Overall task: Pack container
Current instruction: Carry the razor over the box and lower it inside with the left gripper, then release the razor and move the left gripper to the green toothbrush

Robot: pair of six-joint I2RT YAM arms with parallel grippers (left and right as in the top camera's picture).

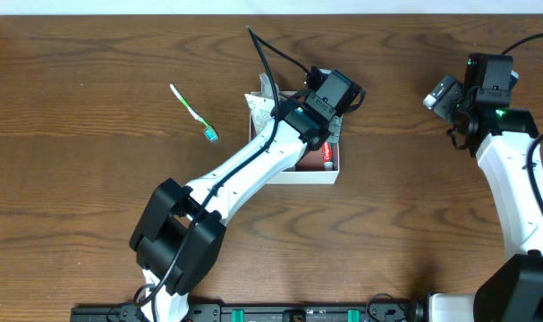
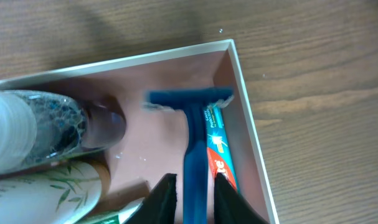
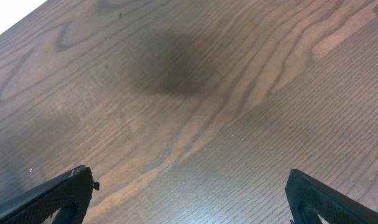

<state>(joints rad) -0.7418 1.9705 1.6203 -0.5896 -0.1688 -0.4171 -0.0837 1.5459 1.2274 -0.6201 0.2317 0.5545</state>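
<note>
The container (image 1: 307,176) is a shallow white-walled box with a reddish-brown floor (image 2: 157,143) at the table's middle. In the left wrist view a blue razor (image 2: 195,137) is held above its floor beside a toothpaste tube (image 2: 218,140) along the right wall. My left gripper (image 2: 195,193) is up above the box (image 1: 329,125) floor. Its fingers are closed on the razor handle. My right gripper (image 3: 189,193) is wide open and empty above bare wood at the far right (image 1: 441,94).
A clear patterned bottle (image 2: 39,127) and a white bottle with green leaves (image 2: 45,193) fill the box's left side. A white and green toothbrush (image 1: 193,113) lies on the table left of the box.
</note>
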